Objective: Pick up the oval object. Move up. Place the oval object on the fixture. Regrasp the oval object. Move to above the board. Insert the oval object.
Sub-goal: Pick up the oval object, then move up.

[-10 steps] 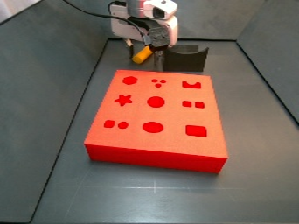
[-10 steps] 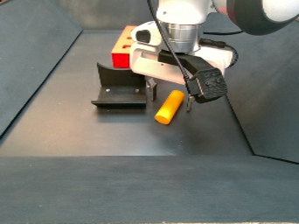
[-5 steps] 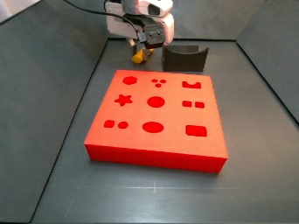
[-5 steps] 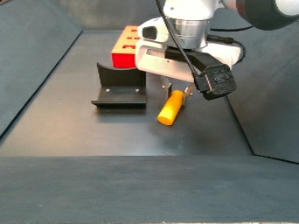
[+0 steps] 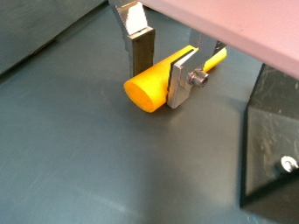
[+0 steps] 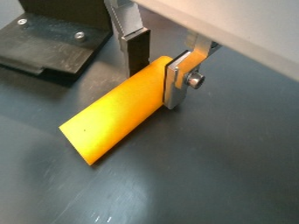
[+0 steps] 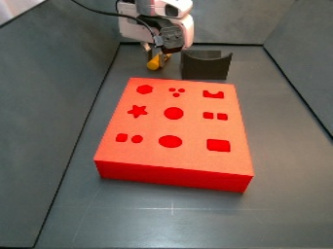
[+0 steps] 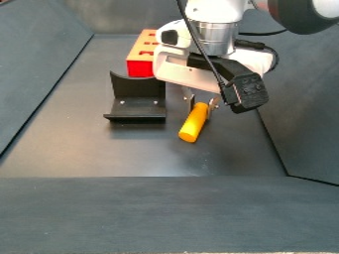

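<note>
The pincer (image 6: 158, 63) stands low over the dark floor beside the fixture (image 8: 135, 101), its two silver plates pinching one end of the yellow peg (image 6: 117, 112). The plates are only as far apart as the peg is wide; both dark pads appear to touch its flanks. In a side view the peg (image 8: 193, 121) lies flat on the floor. The red board (image 7: 170, 130) lies well apart. The step in hand is judged to be the pick-up: a firm pinch and a straight vertical lift would keep the flat-lying peg from swinging or slipping between the pads.
</note>
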